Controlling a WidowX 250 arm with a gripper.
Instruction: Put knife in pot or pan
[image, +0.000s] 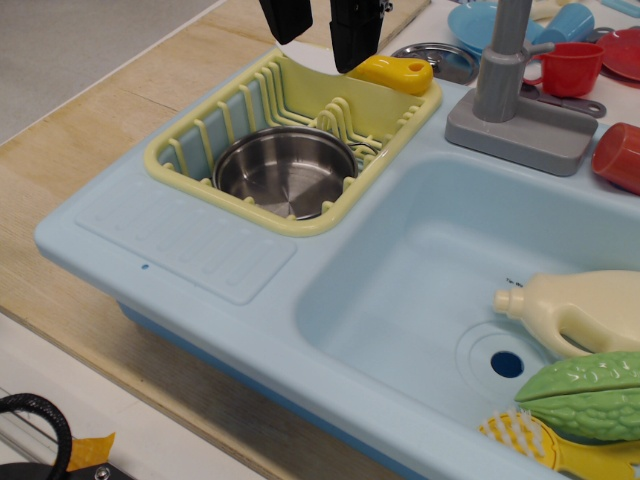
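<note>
The knife (392, 72) shows as a chunky yellow handle lying on the far right rim of the yellow dish rack (190, 170); its white blade points left. The shiny steel pot (285, 172) sits upright and empty inside the rack's near end. My gripper (318, 30) hangs at the top edge above the rack's far end, just left of the knife handle. Its two black fingers (352, 38) stand apart with nothing between them.
The light-blue toy sink (420, 270) holds a cream bottle (580, 310), a green bumpy vegetable (590, 395) and a yellow scrub brush (525, 440). A grey faucet (510, 80) stands right of the rack. Red cups (570, 68), a blue plate (475, 25) and a metal lid (445, 60) lie behind.
</note>
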